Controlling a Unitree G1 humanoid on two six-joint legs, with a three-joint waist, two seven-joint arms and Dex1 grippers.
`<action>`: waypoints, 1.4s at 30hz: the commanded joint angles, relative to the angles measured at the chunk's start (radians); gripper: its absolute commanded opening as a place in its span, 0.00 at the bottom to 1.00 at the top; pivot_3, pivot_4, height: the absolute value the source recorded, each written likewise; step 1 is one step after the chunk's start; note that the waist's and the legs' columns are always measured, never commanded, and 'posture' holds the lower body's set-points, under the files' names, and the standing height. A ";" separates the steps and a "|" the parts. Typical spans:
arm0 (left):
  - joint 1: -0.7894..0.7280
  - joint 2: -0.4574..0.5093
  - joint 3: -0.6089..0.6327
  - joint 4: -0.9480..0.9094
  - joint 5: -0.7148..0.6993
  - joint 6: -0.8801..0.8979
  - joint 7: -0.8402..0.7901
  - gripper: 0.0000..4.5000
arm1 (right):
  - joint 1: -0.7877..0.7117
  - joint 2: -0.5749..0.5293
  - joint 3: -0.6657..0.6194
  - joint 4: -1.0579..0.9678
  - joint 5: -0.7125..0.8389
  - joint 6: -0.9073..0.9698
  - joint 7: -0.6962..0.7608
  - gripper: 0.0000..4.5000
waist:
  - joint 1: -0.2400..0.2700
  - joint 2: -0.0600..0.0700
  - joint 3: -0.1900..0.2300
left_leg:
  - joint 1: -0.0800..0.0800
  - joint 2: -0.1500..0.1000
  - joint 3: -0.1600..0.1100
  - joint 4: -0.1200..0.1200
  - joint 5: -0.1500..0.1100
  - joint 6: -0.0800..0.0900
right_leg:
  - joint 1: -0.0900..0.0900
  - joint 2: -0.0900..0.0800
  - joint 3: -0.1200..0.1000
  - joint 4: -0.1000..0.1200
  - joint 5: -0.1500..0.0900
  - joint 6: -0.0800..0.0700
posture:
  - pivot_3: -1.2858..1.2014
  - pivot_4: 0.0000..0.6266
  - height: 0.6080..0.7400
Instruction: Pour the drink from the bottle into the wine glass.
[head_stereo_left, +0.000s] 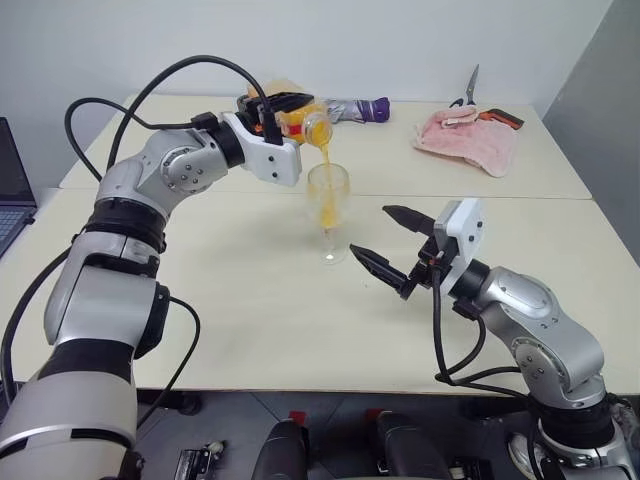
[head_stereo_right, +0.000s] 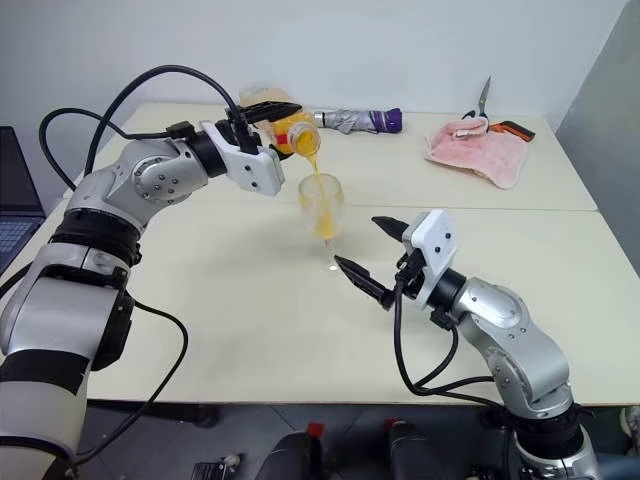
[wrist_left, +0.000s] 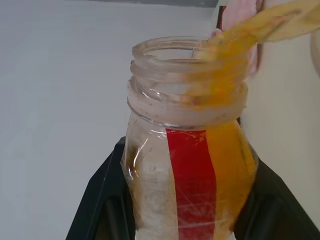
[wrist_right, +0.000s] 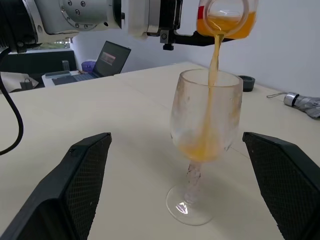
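Head views: left tool (head_stereo_left: 283, 112) is clamped on the bottle (head_stereo_left: 305, 125), tipped past level w/ the mouth just above the wine glass (head_stereo_left: 328, 200). A thin stream of the drink (head_stereo_left: 325, 165) falls from the mouth into the bowl; orange pools low in the bowl. Glass stands upright on the tabletop (head_stereo_left: 250, 300), roughly mid-scene. Right tool (head_stereo_left: 392, 246) sits just beside the glass, fingers spread wide, holding nothing, not touching it. Far side of the tabletop: folded umbrella (head_stereo_left: 357, 110), pink cloth (head_stereo_left: 468, 138), scissors (head_stereo_left: 465, 92).

Left wrist view: bottle neck (wrist_left: 187, 80) open, no cap; red label strip down the front. Drink runs along one side and out over the lip. Black fingers (wrist_left: 107, 200) press both flanks of the bottle. Remaining level is hard to read here, maybe a third.

Right wrist view: glass (wrist_right: 205, 117) centred between the two spread fingers (wrist_right: 75, 185), gaps on both sides. Stream lands inside the rim, near the middle; bowl fill is low so far. A laptop (wrist_right: 107, 57) sits at the far end.

Doing this step well, imo: keep the mouth centred over the bowl, add tilt slowly as the bottle empties so the stream doesn't thin and dribble down the bottle's outside. Don't lower the neck onto the rim, since the glass is top-heavy on that stem. Right tool should stay off the glass unless it wobbles. Level the bottle before the bowl gets full.
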 joint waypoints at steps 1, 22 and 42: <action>-0.045 0.021 0.008 -0.010 -0.006 -0.011 0.031 0.42 | 0.007 0.001 -0.033 -0.039 0.010 -0.037 0.007 1.00 | 0.000 0.000 0.000 | 0.000 0.000 0.000 0.000 0.000 0.000 | 0.000 0.000 0.000 0.000 0.000 0.000 | 0.52 0.24 1.00; -0.054 0.030 -0.011 0.006 0.008 -0.007 0.063 0.42 | 0.082 -0.027 -0.089 -0.117 0.124 -0.012 0.011 1.00 | 0.000 0.000 0.000 | 0.000 0.000 0.000 0.000 0.000 0.000 | 0.000 0.000 0.000 0.000 0.000 0.000 | 0.52 0.24 1.00; -0.077 0.031 -0.027 0.039 0.054 -0.014 0.117 0.42 | 0.084 -0.049 -0.065 -0.113 0.101 -0.029 0.001 1.00 | 0.000 0.000 0.000 | 0.000 0.000 0.000 0.000 0.000 0.000 | 0.000 0.000 0.000 0.001 0.000 0.000 | 0.52 0.24 1.00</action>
